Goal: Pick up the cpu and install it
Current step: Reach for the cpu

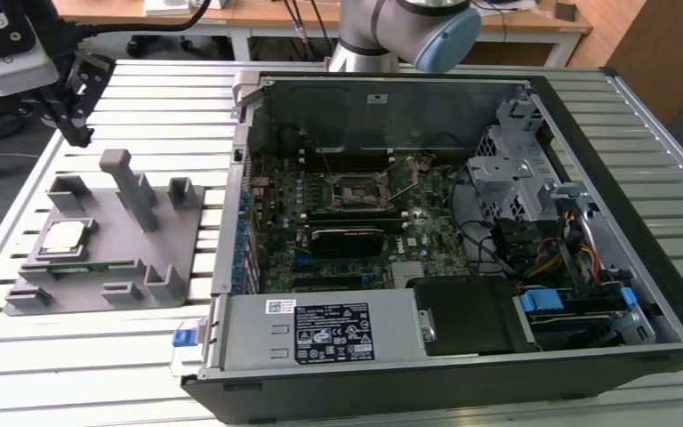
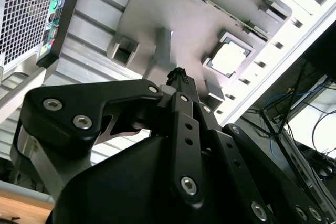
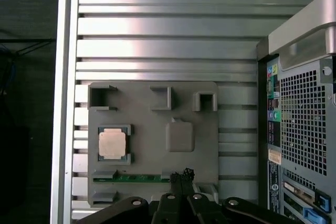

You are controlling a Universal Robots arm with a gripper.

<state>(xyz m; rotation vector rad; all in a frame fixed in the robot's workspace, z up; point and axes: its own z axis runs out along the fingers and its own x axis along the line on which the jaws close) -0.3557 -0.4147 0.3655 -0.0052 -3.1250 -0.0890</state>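
Note:
The cpu [image 1: 63,236], a small silvery square chip, lies flat in a raised pocket of the grey fixture tray [image 1: 104,267] at the exterior view's left. Both wrist views also show the cpu [image 3: 112,144] [image 2: 229,59] lying bare in that pocket. My gripper [image 1: 79,135] hangs well above the tray's far edge, shut, holding nothing. Its dark fingertips [image 3: 182,173] [image 2: 178,75] are pressed together, off to one side of the chip. The open computer case [image 1: 626,178] shows the motherboard's cpu socket [image 1: 357,189] with its frame lifted.
A tall grey post [image 1: 128,182] and several small blocks rise from the tray. A green RAM stick [image 3: 142,178] lies in a slot along the tray's edge. The slatted aluminium table [image 1: 164,98] carries the tray and the case. Drive cages and cables crowd the case's right side.

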